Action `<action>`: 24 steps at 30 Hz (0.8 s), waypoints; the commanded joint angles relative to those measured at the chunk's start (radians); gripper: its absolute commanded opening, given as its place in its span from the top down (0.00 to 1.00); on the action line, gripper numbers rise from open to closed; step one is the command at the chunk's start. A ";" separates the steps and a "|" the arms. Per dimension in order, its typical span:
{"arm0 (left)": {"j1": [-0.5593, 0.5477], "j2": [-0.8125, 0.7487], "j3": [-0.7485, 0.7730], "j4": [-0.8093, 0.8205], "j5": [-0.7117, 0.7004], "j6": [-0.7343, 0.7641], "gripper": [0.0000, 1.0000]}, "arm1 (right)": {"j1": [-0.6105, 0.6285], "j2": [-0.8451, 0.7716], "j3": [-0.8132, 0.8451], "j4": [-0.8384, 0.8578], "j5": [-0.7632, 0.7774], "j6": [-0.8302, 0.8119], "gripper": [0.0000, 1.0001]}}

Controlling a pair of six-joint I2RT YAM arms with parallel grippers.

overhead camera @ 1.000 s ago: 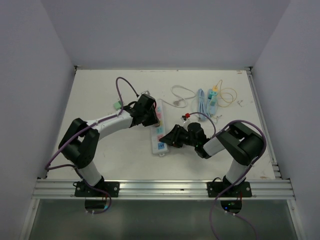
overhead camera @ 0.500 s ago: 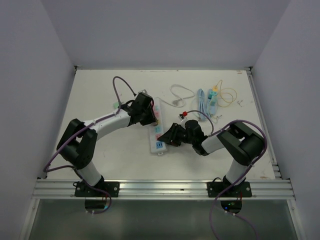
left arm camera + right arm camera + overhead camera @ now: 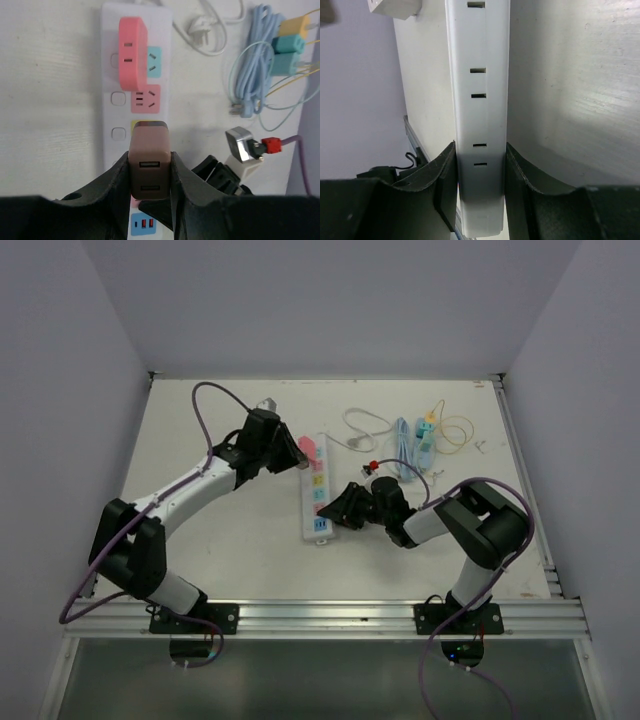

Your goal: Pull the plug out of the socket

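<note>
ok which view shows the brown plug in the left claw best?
Left wrist. The brown plug sits dead centre, clamped in the left claw, with two flat slots facing the lens. In the top external view it is too small to make out at that claw. The right wrist view shows only the power strip.

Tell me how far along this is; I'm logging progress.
Done: the plug looks clear of the power strip, shut in the left gripper. In hand: the right gripper clamps the strip. Left: probably only setting the plug down.
</note>
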 commanded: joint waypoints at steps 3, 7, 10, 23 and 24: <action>-0.002 -0.097 -0.017 0.102 -0.017 0.018 1.00 | -0.022 0.085 -0.055 -0.332 0.175 -0.053 1.00; -0.002 -0.110 -0.040 0.077 -0.065 0.035 1.00 | -0.022 0.082 -0.064 -0.308 0.162 -0.050 1.00; 0.013 -0.133 -0.072 0.041 -0.138 0.056 1.00 | -0.025 0.083 -0.073 -0.274 0.143 -0.053 1.00; 0.228 -0.143 -0.295 0.155 -0.128 0.127 0.79 | -0.026 0.095 -0.070 -0.167 0.070 -0.085 1.00; 0.236 -0.138 -0.304 0.159 -0.123 0.128 0.76 | -0.026 0.095 -0.069 -0.168 0.069 -0.088 1.00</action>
